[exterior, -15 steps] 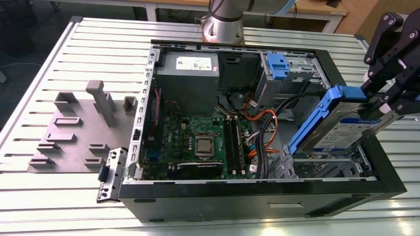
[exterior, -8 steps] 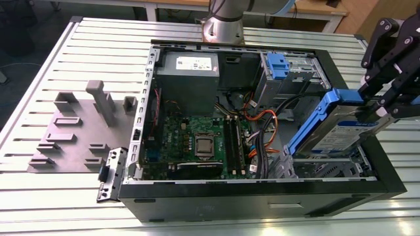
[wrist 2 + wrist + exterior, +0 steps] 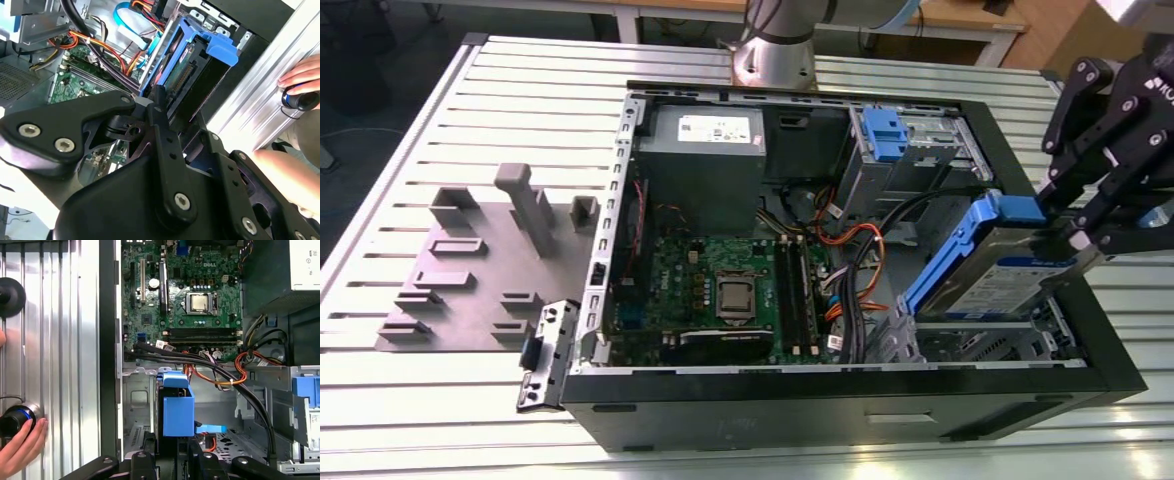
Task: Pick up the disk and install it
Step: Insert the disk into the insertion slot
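Observation:
The disk (image 3: 998, 268), a silver drive with a white-and-blue label in a blue plastic frame, hangs steeply tilted over the empty metal drive bay (image 3: 987, 338) at the front corner of the open computer case (image 3: 854, 415), on the exterior view's right. My black gripper (image 3: 1062, 240) is shut on its upper end. In the second wrist view the disk's blue frame (image 3: 186, 47) stands just beyond the gripper (image 3: 159, 102), with the connector edge showing. In the first wrist view the blue frame (image 3: 177, 410) rises from the gripper (image 3: 172, 446) above the bay (image 3: 140, 405).
Orange, black and blue cables (image 3: 854, 250) run beside the bay. The motherboard (image 3: 720, 290) and the grey power supply (image 3: 700, 150) fill the case's middle and back. A grey fixture plate (image 3: 480, 270) lies on the exterior view's left. A person's hand (image 3: 20, 445) rests on a knob outside the case wall.

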### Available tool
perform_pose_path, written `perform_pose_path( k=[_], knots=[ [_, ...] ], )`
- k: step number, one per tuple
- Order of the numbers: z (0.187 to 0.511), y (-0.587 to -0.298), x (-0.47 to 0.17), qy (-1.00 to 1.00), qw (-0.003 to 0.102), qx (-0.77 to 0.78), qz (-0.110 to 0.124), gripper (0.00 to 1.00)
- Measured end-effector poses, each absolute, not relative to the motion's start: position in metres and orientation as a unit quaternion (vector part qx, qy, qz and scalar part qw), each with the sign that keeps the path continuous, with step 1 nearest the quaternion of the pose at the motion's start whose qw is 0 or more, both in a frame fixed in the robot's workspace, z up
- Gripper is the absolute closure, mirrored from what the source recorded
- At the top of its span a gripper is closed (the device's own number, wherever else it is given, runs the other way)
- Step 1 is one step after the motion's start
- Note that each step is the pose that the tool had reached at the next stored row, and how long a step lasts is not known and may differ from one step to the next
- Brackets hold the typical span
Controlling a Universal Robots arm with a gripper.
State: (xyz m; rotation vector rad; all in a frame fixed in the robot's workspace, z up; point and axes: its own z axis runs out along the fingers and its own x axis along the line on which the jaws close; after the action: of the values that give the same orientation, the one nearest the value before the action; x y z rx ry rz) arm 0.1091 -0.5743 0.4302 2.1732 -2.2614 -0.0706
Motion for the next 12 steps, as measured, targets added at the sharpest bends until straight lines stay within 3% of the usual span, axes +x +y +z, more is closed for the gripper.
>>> perform_pose_path(
  k=[12],
  knots=[
    [0.408,-0.574,0.109,-0.721,0.004,0.693,-0.024,0.65]
  ],
)
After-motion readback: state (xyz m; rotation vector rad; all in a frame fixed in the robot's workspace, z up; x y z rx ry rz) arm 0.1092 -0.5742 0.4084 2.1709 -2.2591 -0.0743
